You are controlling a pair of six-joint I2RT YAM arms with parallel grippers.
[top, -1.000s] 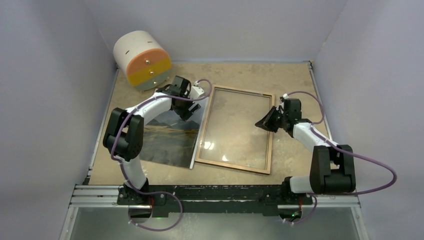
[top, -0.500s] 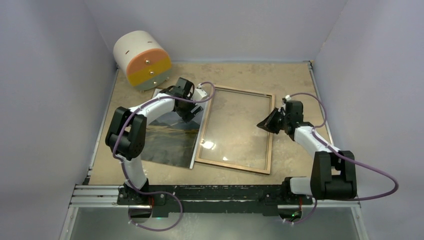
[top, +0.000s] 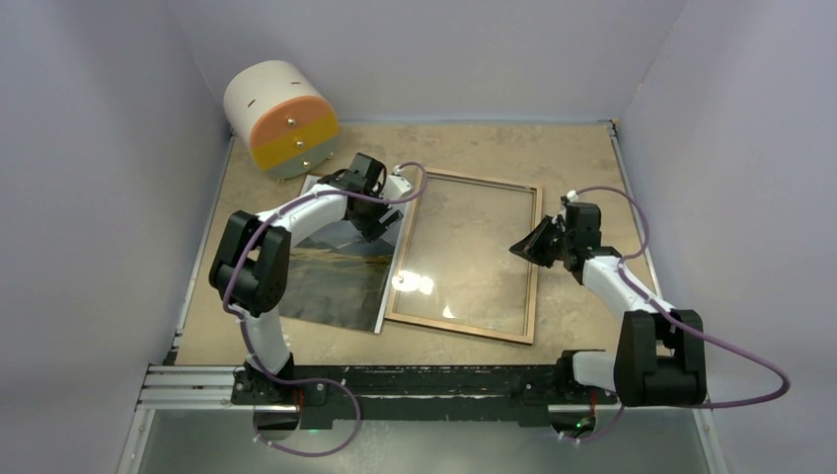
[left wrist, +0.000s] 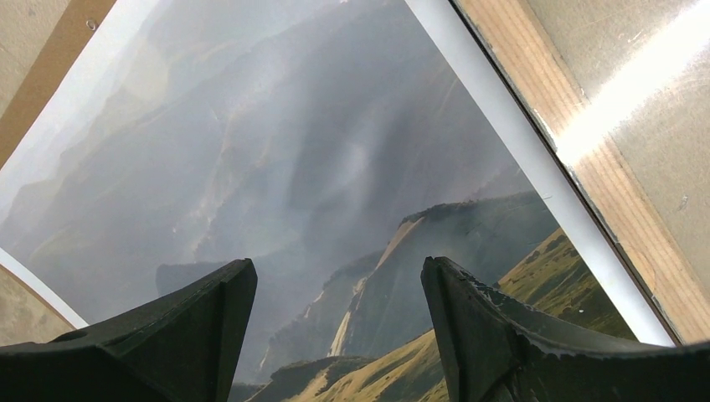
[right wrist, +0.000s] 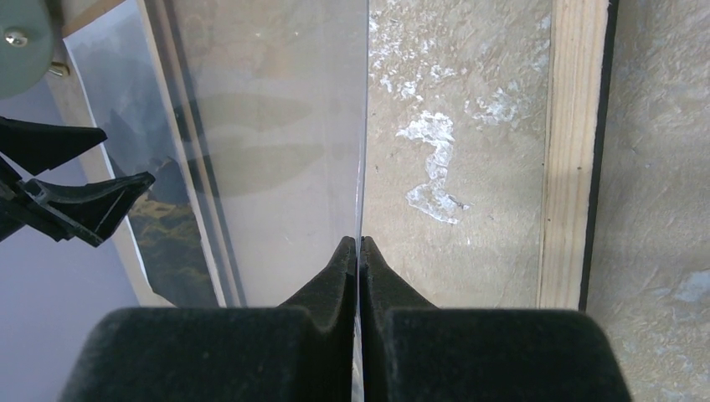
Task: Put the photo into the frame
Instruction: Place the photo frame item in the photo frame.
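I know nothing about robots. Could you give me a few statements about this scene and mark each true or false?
1. The photo sits inside the frame. False: it lies on the table, left of the frame.
2. The left gripper is open above the photo. True.
3. The right gripper is shut on the clear pane at its edge. True.
4. The photo lies picture side down. False: its landscape faces up.

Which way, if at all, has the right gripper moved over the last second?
Yes, slightly. The right gripper, shut on the edge of the glass pane, has drawn rightward toward the right rail of the frame, which stayed put.
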